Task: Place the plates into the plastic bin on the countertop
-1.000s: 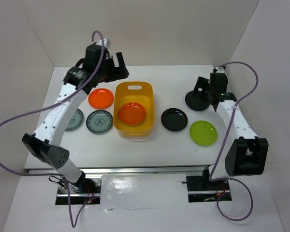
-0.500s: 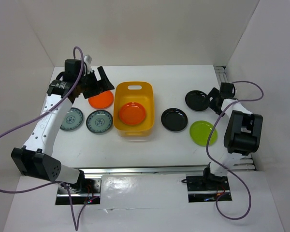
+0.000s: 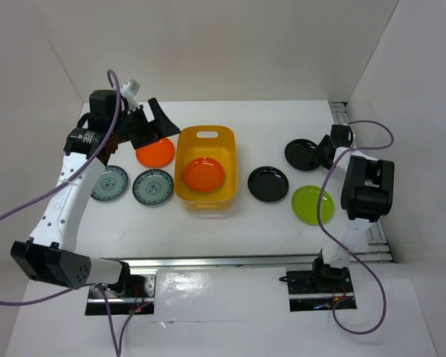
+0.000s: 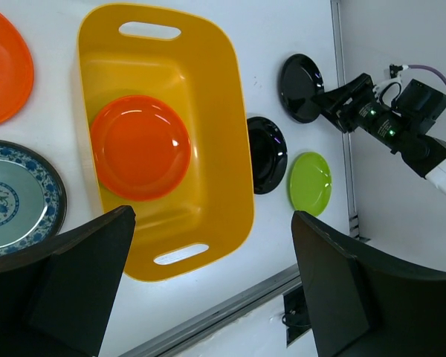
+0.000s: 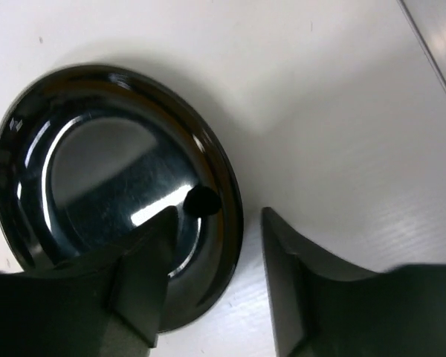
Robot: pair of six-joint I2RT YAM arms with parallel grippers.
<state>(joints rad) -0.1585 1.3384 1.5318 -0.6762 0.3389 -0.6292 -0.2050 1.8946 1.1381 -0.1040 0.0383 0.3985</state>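
- The bin (image 3: 187, 149) stands mid-countertop (image 3: 267, 123), its slot handle at the far end. It holds one orange plate (image 3: 203, 173), lying flat on the bin floor.
- Left of the bin, on the countertop, lie the other orange plate (image 3: 155, 152), a patterned plate (image 3: 153, 187) and, further left, the outer patterned plate (image 3: 108, 183).
- Right of the bin lie the near black plate (image 3: 268, 184), the far black plate (image 3: 303, 154) and a green plate (image 3: 313, 204), each apart from the others.
- The right pincer (image 5: 219, 216) is at the right rim of the far black plate, low over the countertop. In the right wrist view one finger (image 5: 145, 282) sits over the plate's glossy inside and the other is outside the rim, over bare countertop, so the rim lies between them.
- Its jaws are parted a moderate way and are not clamped on the rim. I cannot tell whether either finger touches the plate.
- The left pincer (image 3: 162, 125) is raised above the far-left part of the countertop, near the other orange plate and the bin's far-left corner.
- Its jaws are spread wide and hold nothing. The left wrist view looks down between them onto the bin and its orange plate.
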